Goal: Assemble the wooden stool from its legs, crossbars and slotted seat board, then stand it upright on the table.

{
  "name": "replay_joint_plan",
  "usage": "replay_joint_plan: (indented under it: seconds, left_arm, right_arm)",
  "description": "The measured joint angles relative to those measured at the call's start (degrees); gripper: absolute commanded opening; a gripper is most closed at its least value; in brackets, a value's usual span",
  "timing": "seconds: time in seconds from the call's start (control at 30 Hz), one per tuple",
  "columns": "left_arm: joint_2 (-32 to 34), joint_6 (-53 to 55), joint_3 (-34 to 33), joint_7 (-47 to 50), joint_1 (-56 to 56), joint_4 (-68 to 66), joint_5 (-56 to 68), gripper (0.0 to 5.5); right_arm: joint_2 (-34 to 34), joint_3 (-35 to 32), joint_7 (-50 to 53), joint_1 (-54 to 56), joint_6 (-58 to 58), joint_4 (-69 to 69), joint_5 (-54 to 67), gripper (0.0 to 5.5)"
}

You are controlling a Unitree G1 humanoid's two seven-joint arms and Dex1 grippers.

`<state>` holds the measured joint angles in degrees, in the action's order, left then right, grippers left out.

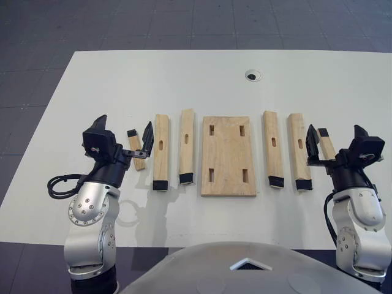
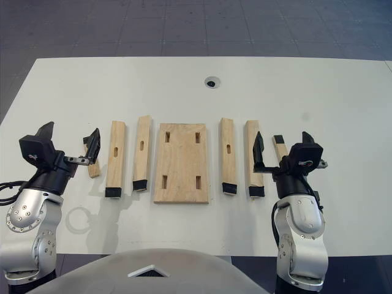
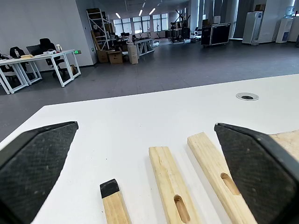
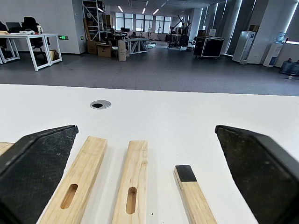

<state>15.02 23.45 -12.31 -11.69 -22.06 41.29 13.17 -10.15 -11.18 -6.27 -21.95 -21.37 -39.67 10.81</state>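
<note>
Beneath left hand [image 1: 125, 130], fingers spread: one crossbar [image 1: 139, 162]. Right hand [image 1: 334, 131], likewise open, hung over second crossbar [image 1: 326, 146]. Each hand probably needed centring mid-bar before closing.

Seat board [image 1: 228, 155] flat at centre, two legs [image 1: 161, 147] each side, crossbars [image 1: 327, 147] outermost

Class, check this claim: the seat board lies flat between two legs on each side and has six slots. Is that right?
No. The seat board has four slots, not six, as the left eye view shows; the rest of the claim stands.
</note>
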Motion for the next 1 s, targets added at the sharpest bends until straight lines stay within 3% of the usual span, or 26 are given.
replay_joint_plan:
  seconds: [1.0]
  left_arm:
    - [0.0, -0.4, 0.9, -0.1, -0.6, 0.0, -1.0, 5.50]
  right_arm:
    - [0.1, -0.1, -0.1, -1.4, 0.0, -0.3, -1.1, 5.47]
